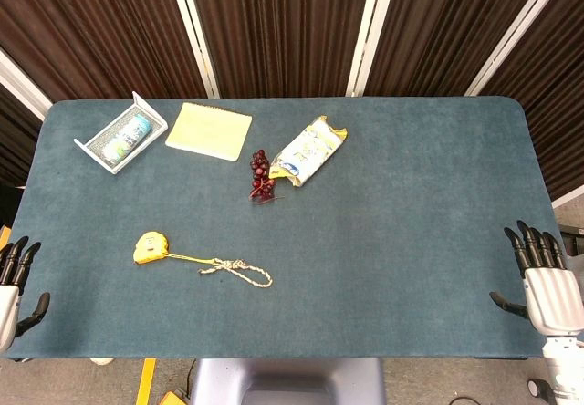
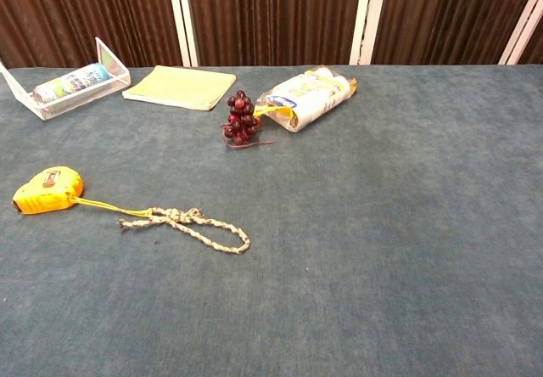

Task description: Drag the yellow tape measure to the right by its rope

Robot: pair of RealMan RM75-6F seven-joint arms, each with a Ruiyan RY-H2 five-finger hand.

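A yellow tape measure point(image 1: 150, 246), a rounded, hard-looking plastic case, lies flat on the left part of the table point(image 1: 411, 241), whose top is covered in a short-piled blue-green cloth like felt or carpet. From the case's right side a thin yellow strap runs to a braided, pale rope point(image 1: 239, 270) that is knotted and then opens into a slim loop lying slack on the cloth, pointing right and toward the near edge. The left hand point(image 1: 13, 286) hovers above the table's near left corner, its dark fingers straight and apart, holding nothing; the right hand point(image 1: 544, 282), pale at the back with black fingers, hovers above the near right edge, also spread and empty, well apart from the rope. At the far side stand a white mesh tray point(image 1: 94, 147) with a small bottle point(image 1: 128, 138) lying in it, a flat yellow notepad point(image 1: 209, 130) just beside it, a cluster of dark red grapes point(image 1: 261, 175) with a bare stem, and a crinkled glossy snack bag point(image 1: 310, 150) touching or nearly touching the grapes.
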